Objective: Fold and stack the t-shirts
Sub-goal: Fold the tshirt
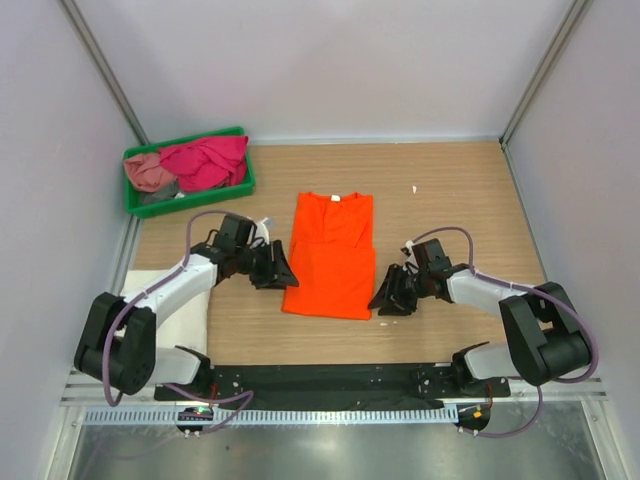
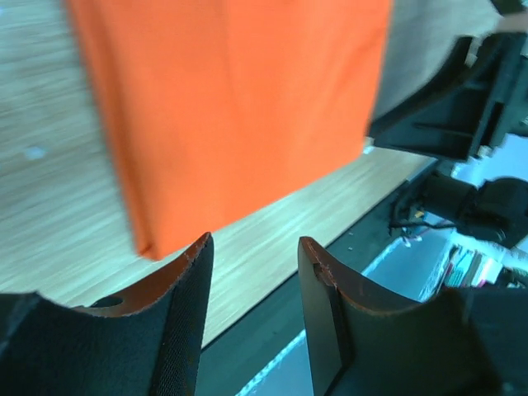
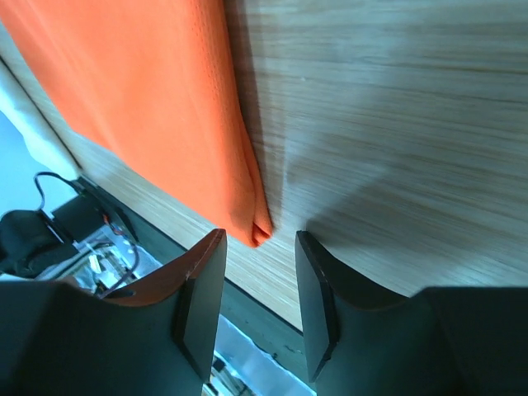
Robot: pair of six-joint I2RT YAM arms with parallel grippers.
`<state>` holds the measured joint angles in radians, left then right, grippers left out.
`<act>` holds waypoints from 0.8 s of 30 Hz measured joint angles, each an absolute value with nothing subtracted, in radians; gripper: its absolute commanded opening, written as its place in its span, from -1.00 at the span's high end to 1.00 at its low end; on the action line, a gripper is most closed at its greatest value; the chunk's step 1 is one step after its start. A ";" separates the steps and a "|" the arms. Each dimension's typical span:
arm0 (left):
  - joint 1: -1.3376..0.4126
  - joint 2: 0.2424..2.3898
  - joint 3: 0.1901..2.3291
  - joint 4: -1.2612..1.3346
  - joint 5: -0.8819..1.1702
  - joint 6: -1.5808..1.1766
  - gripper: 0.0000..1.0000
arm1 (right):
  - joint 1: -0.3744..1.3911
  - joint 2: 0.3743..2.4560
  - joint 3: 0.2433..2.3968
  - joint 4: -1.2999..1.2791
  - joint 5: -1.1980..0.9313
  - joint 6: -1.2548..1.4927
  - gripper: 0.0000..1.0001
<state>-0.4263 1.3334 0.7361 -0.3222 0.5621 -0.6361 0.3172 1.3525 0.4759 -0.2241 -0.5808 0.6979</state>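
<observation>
Left gripper (image 1: 284, 270) and right gripper (image 1: 387, 294), both open and empty, should pinch the 6 o'clock corners of the orange t-shirt (image 1: 332, 255) evenly, then carry its hem squarely toward 12 o'clock.

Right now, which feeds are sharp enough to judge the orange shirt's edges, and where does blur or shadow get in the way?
Top external: even light, orange t-shirt edges crisp. Left wrist: shirt and table smeared, only the left tool sharp. Right wrist: cloth weave and folded corner clear, though a dark shadow lies on the table beside that edge.
</observation>
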 measured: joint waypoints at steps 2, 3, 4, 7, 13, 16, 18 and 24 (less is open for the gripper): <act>-0.382 1.346 0.736 -0.363 0.549 -0.606 -0.07 | 0.334 1.361 0.477 -0.206 -0.567 0.719 0.10; -0.361 1.359 0.736 -0.381 0.540 -0.589 -0.08 | 0.339 1.361 0.480 -0.199 -0.557 0.725 0.10; -0.342 1.374 0.736 -0.395 0.533 -0.579 -0.09 | 0.342 1.361 0.483 -0.191 -0.544 0.731 0.11; -0.318 1.421 0.729 -0.410 0.514 -0.551 -0.10 | 0.349 1.364 0.488 -0.178 -0.523 0.738 0.10; -0.319 1.475 0.688 -0.393 0.513 -0.541 -0.10 | 0.370 1.402 0.514 -0.160 -0.520 0.741 0.13; -0.319 1.499 0.686 -0.377 0.526 -0.542 -0.07 | 0.381 1.410 0.518 -0.150 -0.513 0.741 0.14; -0.322 1.511 0.686 -0.361 0.540 -0.550 -0.04 | 0.386 1.410 0.518 -0.148 -0.508 0.741 0.14; -0.341 1.534 0.683 -0.311 0.560 -0.589 0.03 | 0.394 1.419 0.519 -0.134 -0.508 0.741 0.17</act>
<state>-0.3408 1.5345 0.6830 -0.3107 0.5602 -0.5888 0.3943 1.4189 0.5194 -0.1337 -0.5079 0.7414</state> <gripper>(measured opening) 0.495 0.417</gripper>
